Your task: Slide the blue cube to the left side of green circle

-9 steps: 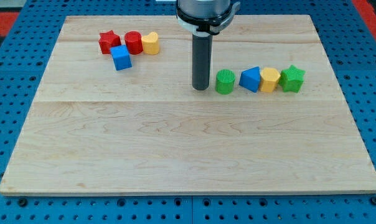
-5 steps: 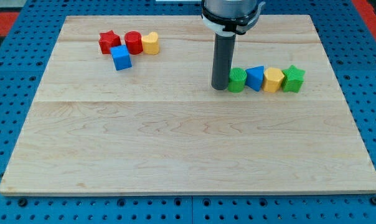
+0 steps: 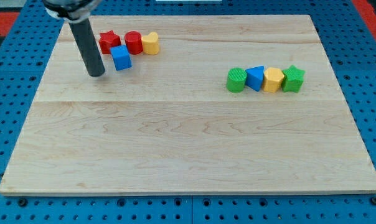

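Observation:
The blue cube (image 3: 121, 57) sits at the board's upper left, just below a red star block (image 3: 109, 42) and a red cylinder (image 3: 134, 42). My tip (image 3: 96, 73) rests on the board a short way to the left of the blue cube and slightly lower, with a small gap between them. The green circle (image 3: 236, 79) stands far off at the right, touching a blue triangular block (image 3: 255, 78) on its right side.
A yellow block (image 3: 150, 43) sits right of the red cylinder. Right of the blue triangle stand a yellow block (image 3: 274, 79) and a green star block (image 3: 293, 78) in one row. The wooden board (image 3: 188, 143) lies on a blue pegboard.
My tip pushed the green circle rightward against the blue triangle, then left it and crossed the board to the left side of the blue cube. The blue cube has not moved.

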{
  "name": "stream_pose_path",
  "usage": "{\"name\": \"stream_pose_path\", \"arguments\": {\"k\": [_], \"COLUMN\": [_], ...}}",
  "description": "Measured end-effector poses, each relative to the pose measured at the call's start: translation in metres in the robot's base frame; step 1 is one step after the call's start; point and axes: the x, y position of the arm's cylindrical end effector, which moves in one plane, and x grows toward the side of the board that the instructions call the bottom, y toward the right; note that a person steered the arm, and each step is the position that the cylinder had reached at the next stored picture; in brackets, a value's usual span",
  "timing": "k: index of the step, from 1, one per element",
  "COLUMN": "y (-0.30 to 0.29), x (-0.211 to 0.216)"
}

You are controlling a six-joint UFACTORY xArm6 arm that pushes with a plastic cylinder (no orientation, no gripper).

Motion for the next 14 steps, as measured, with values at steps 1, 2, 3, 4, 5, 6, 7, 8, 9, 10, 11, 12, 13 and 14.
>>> {"name": "stream_pose_path", "arguments": {"k": [1, 2, 3, 4, 5, 6, 7, 8, 9, 10, 11, 12, 13, 14], "y": [0.018, 0.044, 0.059, 0.078, 0.105, 0.135, 0.144, 0.169, 0.190, 0.193, 0.192, 0.192, 0.155, 0.131], "x": [-0.024, -0.028, -0.033, -0.049, -0.062, -0.060, -0.041, -0.025, -0.008, -0.006, 0.004, 0.006, 0.006, 0.016]}}
